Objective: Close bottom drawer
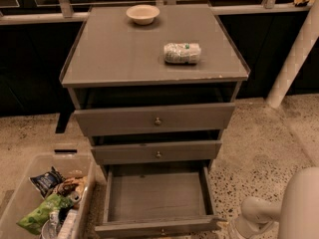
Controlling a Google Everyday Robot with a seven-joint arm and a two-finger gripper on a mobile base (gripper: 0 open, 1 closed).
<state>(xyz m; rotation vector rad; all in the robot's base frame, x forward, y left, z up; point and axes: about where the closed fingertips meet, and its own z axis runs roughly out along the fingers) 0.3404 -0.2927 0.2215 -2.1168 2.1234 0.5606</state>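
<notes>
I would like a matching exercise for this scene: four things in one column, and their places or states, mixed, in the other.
1 bowl
2 bottom drawer
3 plastic bin
4 gripper

A pulled far out
B on the floor, left of the cabinet
C low, by the drawer's right front corner
D at the back of the cabinet top

Pairs: 1-D, 2-A, 3-B, 4-C

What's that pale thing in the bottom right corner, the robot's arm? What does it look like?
Yes, the robot's arm: smooth off-white rounded shells, a thick segment joined to a narrower one by a bulging joint. No cables or markings show. The gripper is partly in view; the arm leaves the picture at the bottom edge, right of the bottom drawer.
</notes>
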